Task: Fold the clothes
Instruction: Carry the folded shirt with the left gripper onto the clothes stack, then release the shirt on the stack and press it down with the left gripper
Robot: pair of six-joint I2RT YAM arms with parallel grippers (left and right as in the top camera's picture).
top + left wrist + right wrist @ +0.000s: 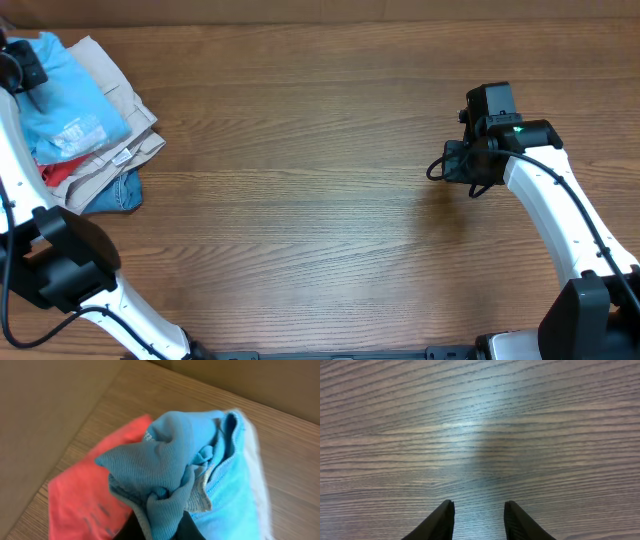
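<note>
Left end effector [21,66] clamps T-shirt [175,450] by table [300,200] corner; right end effector [479,521] parted.

Wood-grain bench [320,200] looking matt with a faint sheen, sky-blue T-shirt [170,455] all soft fine-knit cloth, red T-shirt [80,505] smooth matt cloth, right pincer [479,505] matt black plastic.

White links [545,195], black joints [60,255], black cable [437,168], green light [518,128], dark right claw [479,503]
</note>
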